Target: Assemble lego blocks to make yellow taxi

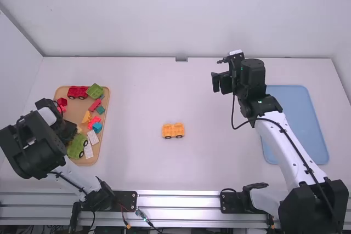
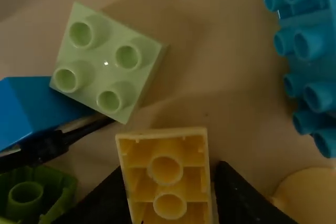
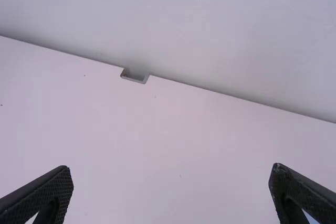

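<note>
The yellow car body (image 1: 173, 130) sits on the white table (image 1: 142, 108) near the middle in the high view, well apart from both grippers. To its left lies the wooden tray (image 1: 78, 112) of mixed blocks, with a red car (image 1: 77, 92) at the far end and a green one (image 1: 95, 91) at the near end; the left gripper (image 1: 67, 131) is over this tray, its tips hidden behind the arm. The left wrist view shows those tips: the fingers stand a block's width apart, touching the two sides of a yellow block (image 2: 167, 174), whose hollow, tubed face is turned to the camera. Near it are a pale green block (image 2: 107, 61), a blue block (image 2: 39, 106) and a teal block (image 2: 312, 59). On the other side of the car body, the right gripper (image 1: 222, 82) is above the table, to the left of the blue tray (image 1: 299, 124); the right wrist view shows its fingers wide apart, holding nothing.
</note>
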Motion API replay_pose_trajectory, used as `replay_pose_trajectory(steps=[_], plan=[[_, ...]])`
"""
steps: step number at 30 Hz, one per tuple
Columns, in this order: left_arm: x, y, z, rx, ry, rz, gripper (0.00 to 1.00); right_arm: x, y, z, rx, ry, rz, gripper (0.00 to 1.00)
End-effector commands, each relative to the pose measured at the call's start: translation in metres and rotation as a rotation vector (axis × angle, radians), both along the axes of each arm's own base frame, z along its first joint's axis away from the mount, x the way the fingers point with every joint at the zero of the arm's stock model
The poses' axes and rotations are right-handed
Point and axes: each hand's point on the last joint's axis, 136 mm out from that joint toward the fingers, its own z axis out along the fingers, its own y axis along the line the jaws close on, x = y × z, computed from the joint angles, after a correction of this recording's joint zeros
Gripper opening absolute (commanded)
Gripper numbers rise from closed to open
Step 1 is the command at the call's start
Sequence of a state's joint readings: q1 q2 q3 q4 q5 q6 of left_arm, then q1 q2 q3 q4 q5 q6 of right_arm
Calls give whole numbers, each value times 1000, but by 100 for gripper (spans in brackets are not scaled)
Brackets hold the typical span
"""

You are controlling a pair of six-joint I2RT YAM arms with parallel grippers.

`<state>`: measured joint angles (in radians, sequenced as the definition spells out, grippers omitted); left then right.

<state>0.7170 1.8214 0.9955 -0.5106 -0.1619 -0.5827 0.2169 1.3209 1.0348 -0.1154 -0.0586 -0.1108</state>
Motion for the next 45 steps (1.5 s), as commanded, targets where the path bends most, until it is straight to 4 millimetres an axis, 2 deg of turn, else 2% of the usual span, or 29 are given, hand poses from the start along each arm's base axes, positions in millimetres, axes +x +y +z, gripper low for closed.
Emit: replay_pose_trajectory(steps=[1,2,5,11,17,19,21,22,24,25,26,30,33,34,36,39,40,43,44,45], plan=[[-4,-4,-2,-4,18,-17,38,6,1,16,7,-35,-3,99],[-4,-4,-2,-4,18,-18,34,6,1,16,7,-35,-2,99],[-5,-3,-2,-5,19,-13,34,6,1,16,7,-34,-3,99],[-4,-3,-1,-1,17,-11,27,6,1,17,7,-37,-3,99],[4,2,12,7,17,-20,23,7,1,19,10,-47,-4,99],[8,6,25,13,9,-17,11,8,1,21,12,-56,-3,99],[12,8,37,24,-5,-21,11,8,1,21,12,-56,-4,99],[15,11,48,39,-25,-18,6,8,2,21,15,-55,2,99],[18,13,60,59,-49,-21,5,7,6,21,25,-52,22,99],[20,14,74,83,-78,-24,4,6,11,20,39,-48,51,99],[20,13,78,85,-89,-25,4,5,13,20,43,-48,59,99],[49,-7,115,89,-255,-200,7,6,33,17,96,-43,162,99],[88,-49,154,100,-446,-449,9,13,57,7,159,-38,285,99],[91,-55,157,99,-462,-471,9,13,59,7,163,-40,293,99],[110,-88,173,91,-543,-614,9,15,77,-1,222,-26,386,99],[138,-160,191,58,-655,-894,11,14,106,-14,368,14,543,99],[142,-173,193,52,-673,-946,11,13,111,-15,388,18,573,99],[157,-268,206,7,-838,-1368,10,4,131,-21,519,35,766,99],[158,-272,207,6,-846,-1385,10,3,132,-21,525,35,775,99],[157,-301,212,-16,-913,-1496,10,-3,136,-19,573,36,858,99]])
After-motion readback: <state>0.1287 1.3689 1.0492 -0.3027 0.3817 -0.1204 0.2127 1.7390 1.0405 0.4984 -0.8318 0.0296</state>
